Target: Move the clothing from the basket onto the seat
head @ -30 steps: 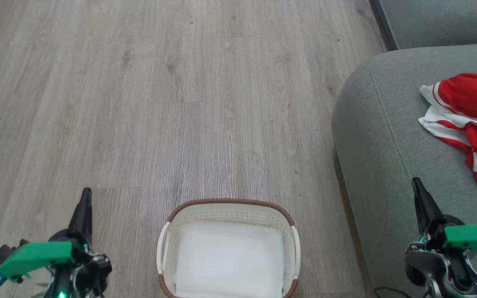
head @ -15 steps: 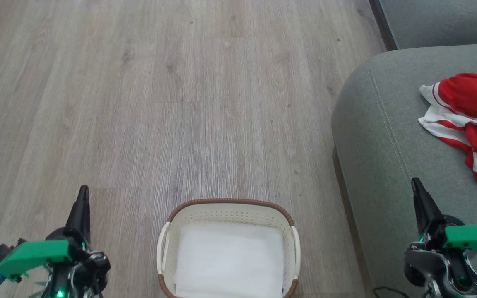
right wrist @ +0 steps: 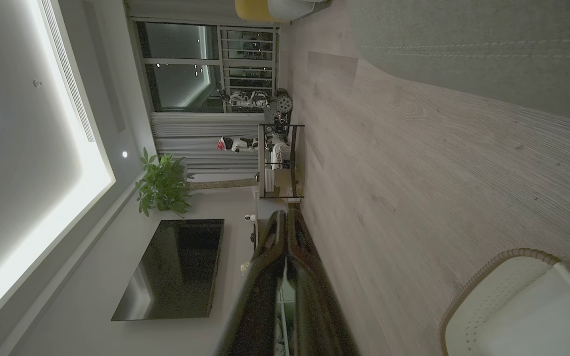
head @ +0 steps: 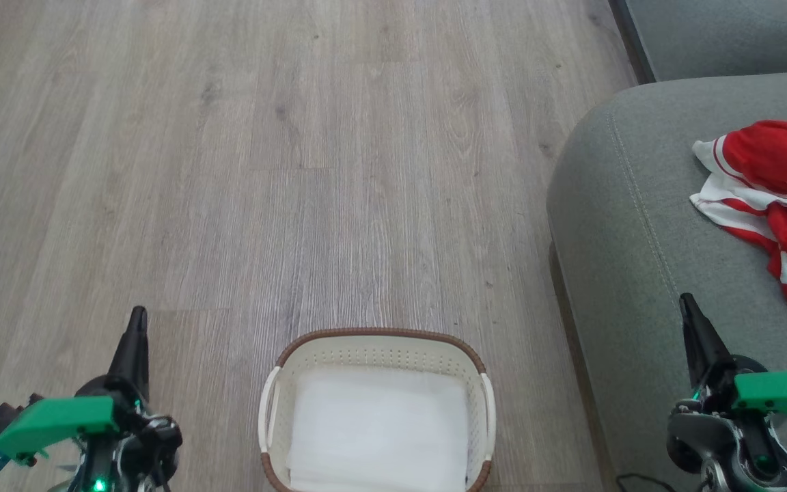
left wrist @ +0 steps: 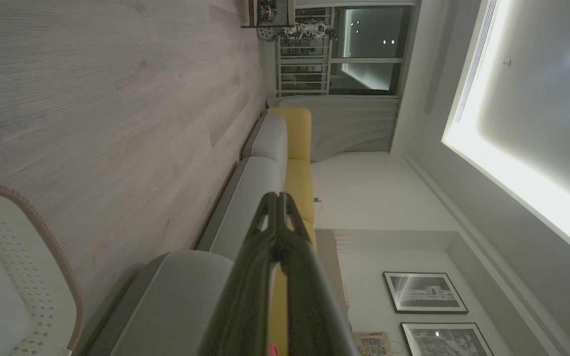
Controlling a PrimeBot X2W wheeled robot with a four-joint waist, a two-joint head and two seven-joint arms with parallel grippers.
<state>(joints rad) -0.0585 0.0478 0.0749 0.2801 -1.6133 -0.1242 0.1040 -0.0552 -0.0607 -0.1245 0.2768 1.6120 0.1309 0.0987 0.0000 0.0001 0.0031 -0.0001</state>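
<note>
**Change noted:** over the last second almost nothing moves. My left gripper [head: 137, 316] drifts a shade leftward and stays raised to the left of the basket [head: 380, 333]. My right gripper [head: 686, 301] keeps its place over the front edge of the seat [head: 626, 205]. Camera, basket and garment are unshifted.

**Gripper condition:** in each wrist view the two dark fingers lie pressed together with nothing between them. Both grippers are clenched and empty.

**Task item:** the clothing [head: 776, 184], red with white striped trim, lies crumpled on the seat toward its right side. It is well apart from the basket and clear of both grippers. Part of it runs past the head view's edge.

**Basket contents:** I see the flat white liner sheet [head: 380, 424] and no red fabric. The basket's near end is cut off by the frame.

**Assessment:** I judge the transfer complete and the arms parked at rest. As far as the visible part of the basket shows, nothing is left to fetch.
</note>
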